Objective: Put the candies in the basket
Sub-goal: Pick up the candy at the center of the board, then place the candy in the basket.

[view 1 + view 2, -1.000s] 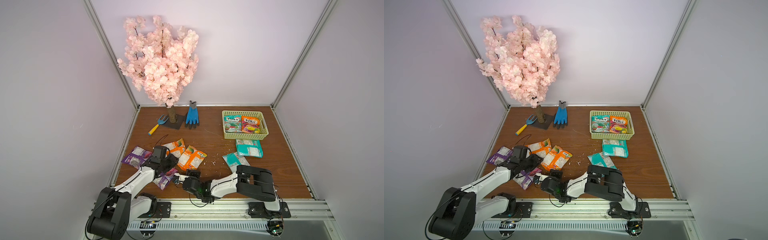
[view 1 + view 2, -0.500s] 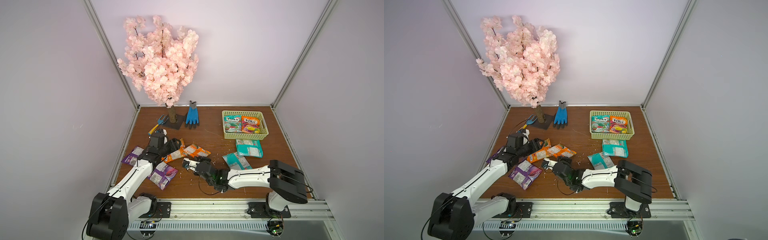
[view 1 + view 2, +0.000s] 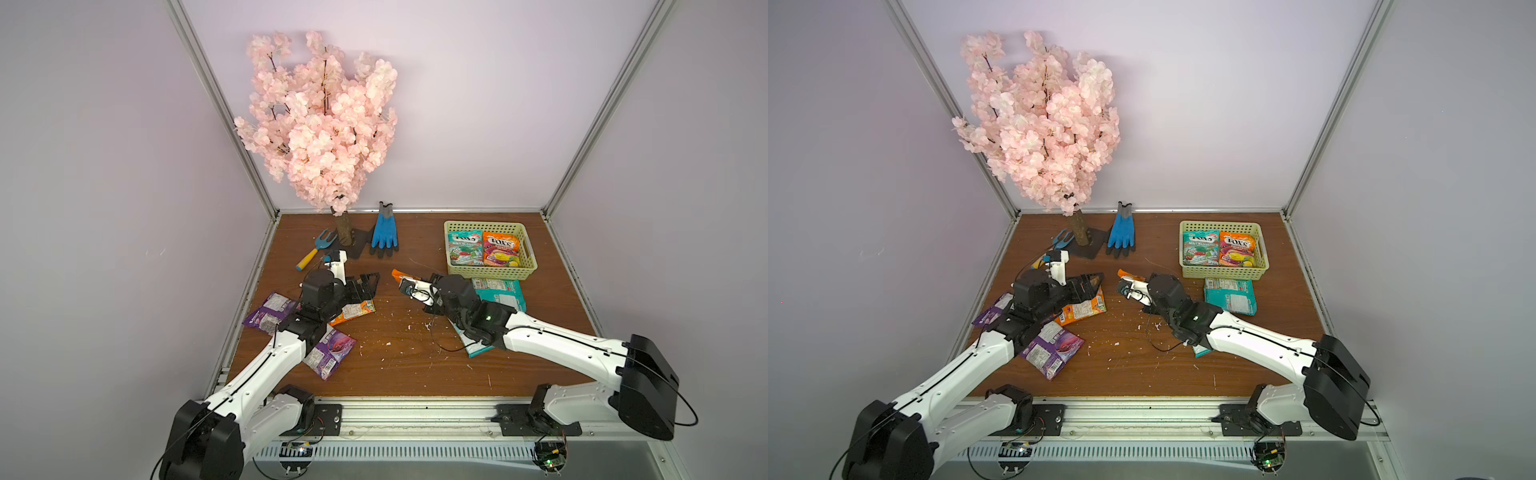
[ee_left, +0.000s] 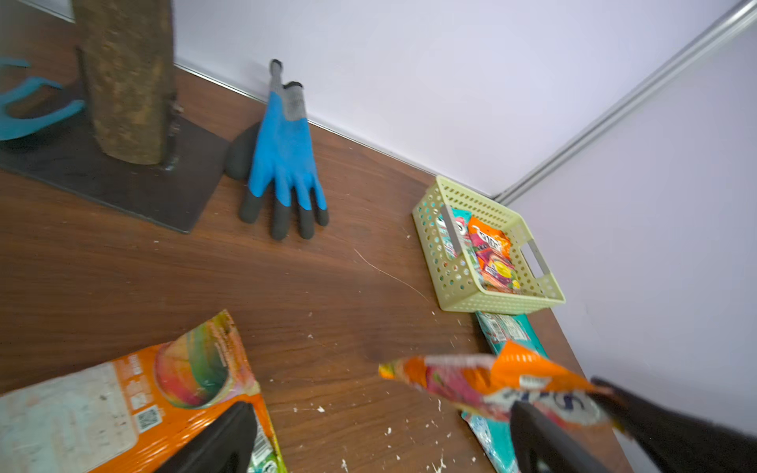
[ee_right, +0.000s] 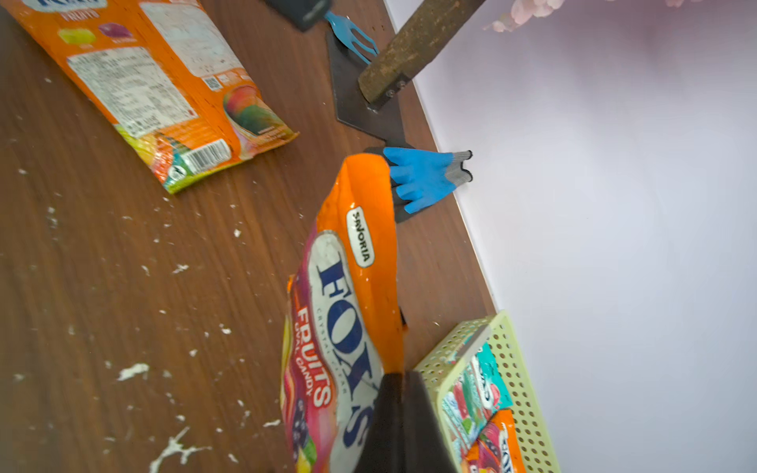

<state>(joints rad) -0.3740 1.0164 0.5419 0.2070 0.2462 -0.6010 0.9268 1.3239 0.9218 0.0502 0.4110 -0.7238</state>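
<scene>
The right end effector (image 5: 395, 389) is clenched on a glossy orange FOX'S packet (image 5: 348, 311) above mid brown wooden counter (image 3: 415, 357); the left end effector (image 3: 368, 286) is released at nine o'clock; the pale yellow-green lattice basket (image 3: 486, 225) sits at two o'clock.

Two candies (image 3: 464, 248) in basket (image 3: 490, 272); six outside, one orange raised.

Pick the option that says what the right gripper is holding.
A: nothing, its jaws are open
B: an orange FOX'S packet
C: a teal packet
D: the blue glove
B: in the right wrist view the right gripper is shut on the edge of the orange FOX'S packet, next to the basket.
</scene>
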